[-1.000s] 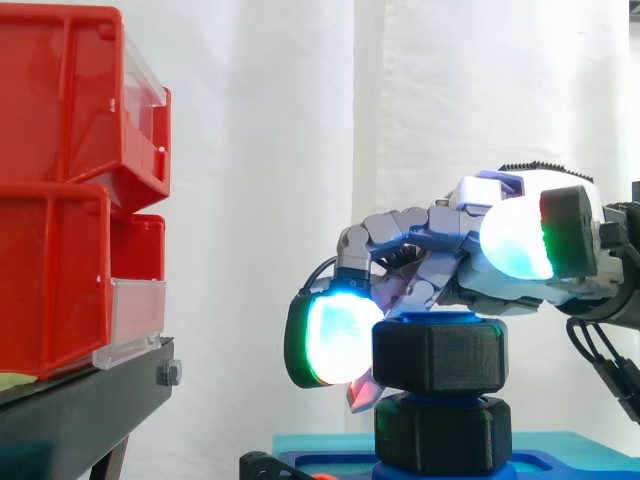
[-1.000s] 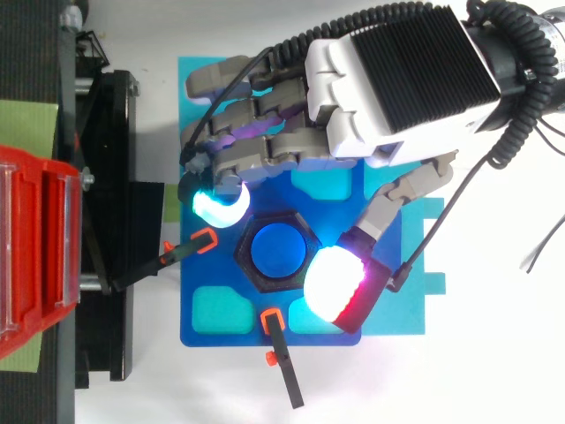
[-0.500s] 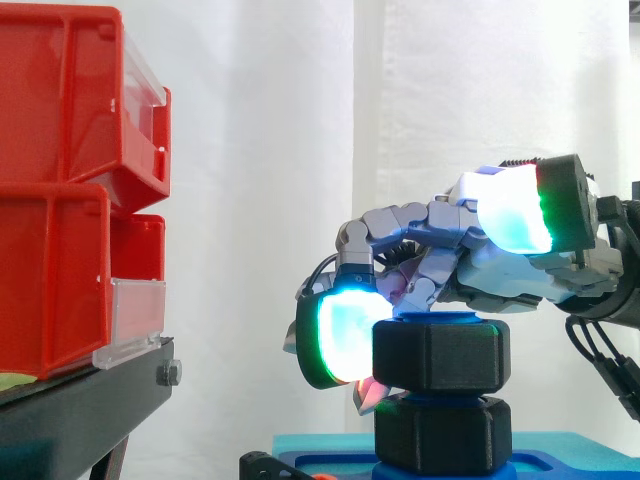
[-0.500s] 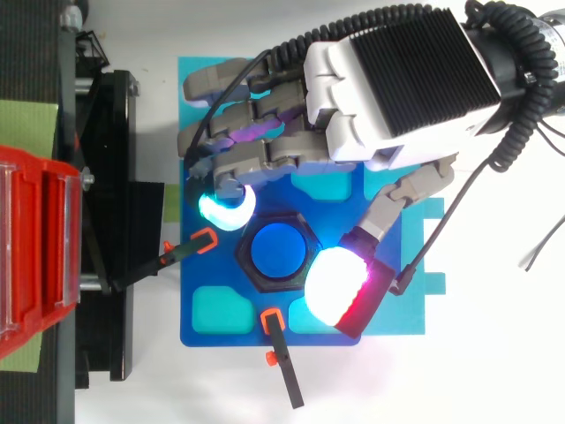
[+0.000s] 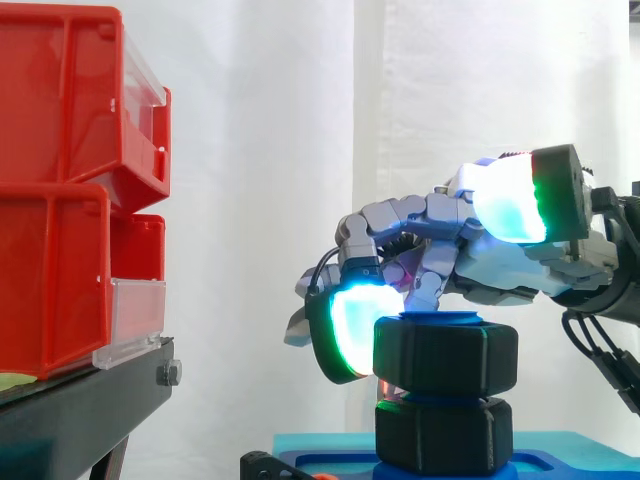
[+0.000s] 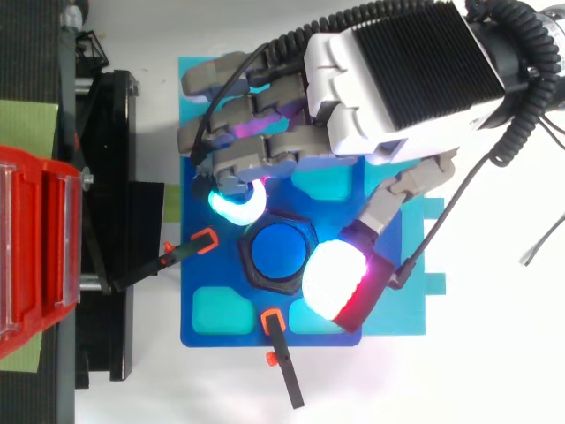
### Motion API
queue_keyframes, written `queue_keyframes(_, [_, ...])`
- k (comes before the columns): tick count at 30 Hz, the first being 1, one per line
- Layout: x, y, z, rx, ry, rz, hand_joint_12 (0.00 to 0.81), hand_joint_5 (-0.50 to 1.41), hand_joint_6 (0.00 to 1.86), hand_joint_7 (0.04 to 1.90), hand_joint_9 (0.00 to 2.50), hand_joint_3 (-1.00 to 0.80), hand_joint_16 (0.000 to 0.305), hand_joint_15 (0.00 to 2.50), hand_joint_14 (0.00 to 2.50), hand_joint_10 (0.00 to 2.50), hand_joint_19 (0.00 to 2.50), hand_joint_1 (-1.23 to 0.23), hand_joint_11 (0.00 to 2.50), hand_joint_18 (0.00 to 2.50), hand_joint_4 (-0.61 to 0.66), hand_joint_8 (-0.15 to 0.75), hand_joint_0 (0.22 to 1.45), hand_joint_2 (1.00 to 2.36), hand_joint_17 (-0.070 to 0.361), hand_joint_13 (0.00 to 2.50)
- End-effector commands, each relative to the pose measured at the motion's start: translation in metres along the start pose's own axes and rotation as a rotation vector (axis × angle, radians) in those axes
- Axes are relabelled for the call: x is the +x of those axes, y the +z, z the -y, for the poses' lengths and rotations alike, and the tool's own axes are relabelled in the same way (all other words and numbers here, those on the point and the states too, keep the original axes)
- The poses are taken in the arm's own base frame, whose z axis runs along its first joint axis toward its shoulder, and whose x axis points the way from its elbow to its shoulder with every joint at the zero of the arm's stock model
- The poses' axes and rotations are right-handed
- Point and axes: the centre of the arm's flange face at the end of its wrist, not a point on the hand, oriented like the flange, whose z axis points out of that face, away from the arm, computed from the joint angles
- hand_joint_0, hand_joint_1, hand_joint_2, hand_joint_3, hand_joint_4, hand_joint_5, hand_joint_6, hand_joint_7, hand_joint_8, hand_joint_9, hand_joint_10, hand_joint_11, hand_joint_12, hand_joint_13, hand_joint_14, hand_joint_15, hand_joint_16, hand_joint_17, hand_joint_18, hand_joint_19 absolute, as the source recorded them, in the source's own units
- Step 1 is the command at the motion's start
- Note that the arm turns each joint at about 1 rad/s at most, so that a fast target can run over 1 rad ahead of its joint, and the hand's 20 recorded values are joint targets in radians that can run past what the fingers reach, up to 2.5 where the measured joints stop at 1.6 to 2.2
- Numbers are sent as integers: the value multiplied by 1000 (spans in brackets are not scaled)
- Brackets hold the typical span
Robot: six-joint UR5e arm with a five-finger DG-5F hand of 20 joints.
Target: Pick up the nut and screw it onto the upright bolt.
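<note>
The black nut (image 5: 445, 355) sat on top of the blue bolt (image 6: 278, 250), in the middle of the blue plate (image 6: 212, 336), with another black six-sided piece (image 5: 445, 435) just under it. The hand (image 6: 397, 79) reached over it from about 1 o'clock in the top view, with its fingers curled down around the nut. One glowing fingertip (image 6: 237, 205) pressed the nut's edge at about 10 o'clock, and the thumb pad (image 6: 334, 281) pressed it at about 4 o'clock, so the hand had the nut pinched between them. A second before, that fingertip had been a bit further out toward 9 o'clock. It had since slid in and around the nut's edge. In the side view the nut's flat sides had also changed, and a broad flat side still faced the camera, but its edges had shifted sideways. That looked like the hand had given the nut a small turn on the bolt. A small gap under the nut showed that it was not all the way down yet, so it probably needed more turns. The red bins (image 5: 60, 200) stood well away at 9 o'clock.
</note>
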Motion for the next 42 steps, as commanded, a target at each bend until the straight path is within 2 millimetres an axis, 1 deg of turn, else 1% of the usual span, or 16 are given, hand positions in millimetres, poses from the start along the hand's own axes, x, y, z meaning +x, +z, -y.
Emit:
queue_keyframes(1, [-5, -1, 5, 2, -11, 21, 244, 38, 502, 1383, 1328, -500, 24, 0, 0, 7, 0, -98, 209, 350, 3, 181, 493, 1000, 54, 646])
queue_keyframes(3, [-6, -1, 6, -4, -16, 29, 238, 50, 502, 1387, 1372, -500, 24, 0, 0, 7, 0, -101, 207, 362, -30, 148, 495, 1000, 54, 657])
queue_keyframes(8, [-14, -5, 14, -4, -31, 55, 217, 76, 508, 1409, 1513, -500, 22, 0, 0, 6, 0, -112, 190, 431, -78, 111, 498, 1000, 51, 726])
queue_keyframes(15, [-19, -15, 25, -3, -36, 47, 181, 82, 550, 1334, 1664, -500, 19, 0, 0, 6, 0, -127, 193, 543, -64, 81, 495, 1000, 43, 794])
queue_keyframes(16, [-20, -15, 26, -3, -36, 45, 154, 82, 559, 1322, 1699, -500, 18, 0, 0, 7, 0, -133, 203, 556, -61, 88, 493, 1000, 40, 812])
queue_keyframes(20, [-23, -19, 30, -10, -40, 47, 148, 75, 567, 1311, 1654, -500, 16, 0, 0, 6, 0, -130, 192, 552, -40, 108, 489, 1000, 35, 773])
queue_keyframes(22, [-23, -19, 30, -12, -39, 47, 160, 68, 519, 1397, 1557, -500, 16, 0, 0, 5, 0, -122, 167, 490, -13, 128, 483, 1000, 37, 719])
queue_keyframes(25, [-35, -10, 28, -26, -41, 74, 173, 25, 503, 1414, 1412, -500, 18, 0, 0, 6, 0, -123, 151, 436, 16, 155, 475, 1000, 40, 660])
queue_keyframes(27, [-42, -2, 24, -36, -42, 93, 168, -11, 505, 1238, 1372, -500, 19, 0, 0, 5, 0, -143, 154, 396, 26, 162, 469, 1000, 43, 643])
queue_keyframes(29, [-45, 2, 22, -39, -42, 103, 183, -64, 504, 955, 1276, -500, 21, 0, 0, 4, 0, -164, 135, 324, 90, 173, 459, 1000, 48, 584])
queue_keyframes(34, [-47, 14, 15, -25, -63, 154, 218, -120, 503, 808, 1089, -500, 25, 0, 0, 2, 0, -195, 84, 230, 66, 175, 445, 1000, 56, 476])
queue_keyframes(35, [-38, 20, 13, -8, -65, 172, 222, -127, 502, 781, 1063, -500, 26, 0, 0, 0, 0, -202, 74, 220, 56, 176, 444, 1000, 58, 464])
queue_keyframes(37, [-36, 24, 10, -11, -67, 181, 229, -129, 502, 770, 1018, -500, 26, 0, 0, 2, 0, -207, 62, 194, 57, 174, 442, 1000, 59, 452])
queue_keyframes(38, [-26, 26, 11, -6, -61, 182, 235, -129, 502, 770, 1007, -500, 26, 0, 0, 0, 0, -206, 44, 164, 57, 171, 441, 1000, 59, 428])
queue_keyframes(40, [-22, 29, 7, -12, -60, 178, 239, -128, 502, 753, 976, -500, 28, 0, 0, 0, 0, -199, 27, 134, 46, 173, 430, 1000, 62, 403])
queue_keyframes(42, [-13, 31, 4, -9, -55, 163, 243, -129, 502, 737, 956, -500, 28, 0, 0, 0, 0, -195, 1, 101, 40, 168, 427, 1000, 64, 381])
